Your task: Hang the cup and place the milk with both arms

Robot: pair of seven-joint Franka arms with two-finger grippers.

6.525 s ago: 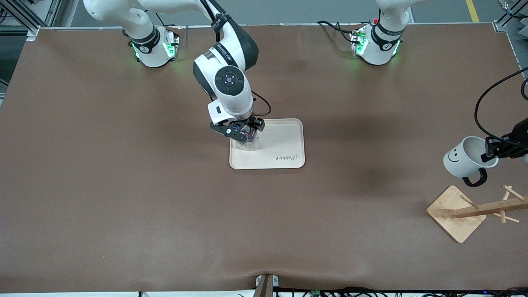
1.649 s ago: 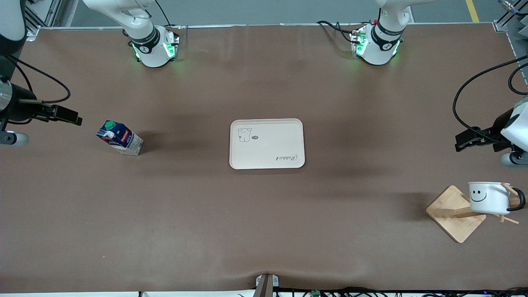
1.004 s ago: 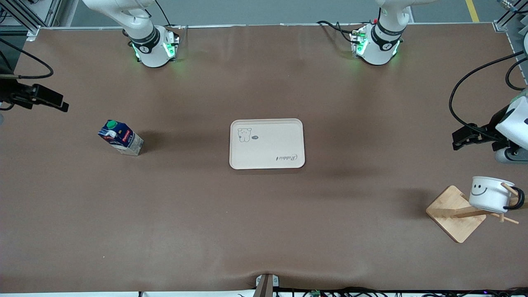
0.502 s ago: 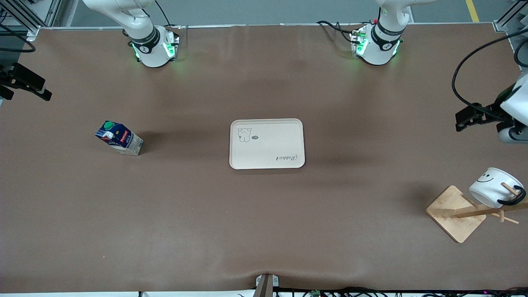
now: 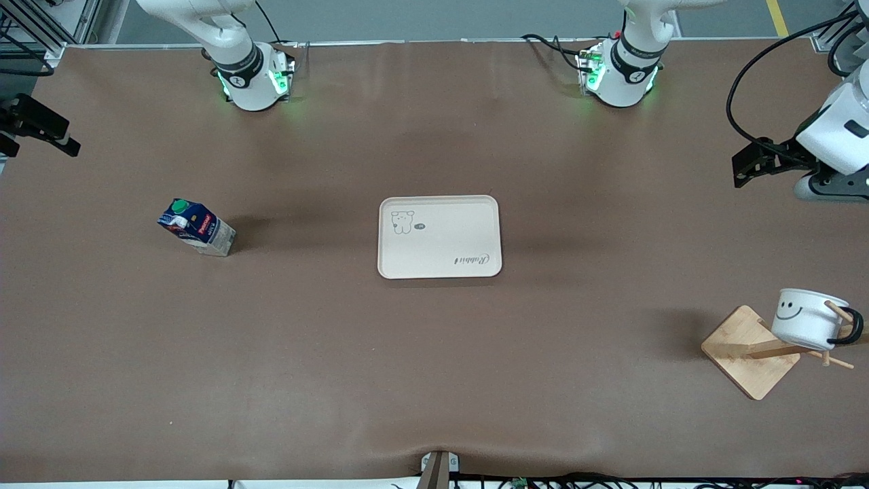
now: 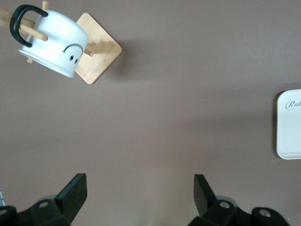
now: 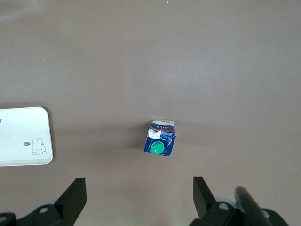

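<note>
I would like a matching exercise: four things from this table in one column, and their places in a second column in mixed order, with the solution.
Things:
1. white smiley mug with black handle
2. blue and white milk carton with green cap
3. cream rectangular tray
4. left pincer

Places:
A. table's middle, nothing on it
B. hanging on the wooden peg rack
C. open in the air, holding nothing
D. on the tablecloth toward the right arm's end

Pairs: 1-B, 2-D, 3-A, 4-C

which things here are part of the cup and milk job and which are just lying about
Job: cup hung on the rack; milk upright on the table; tray; left gripper and right gripper, both open.
Lying about: cables along the table edge.
</note>
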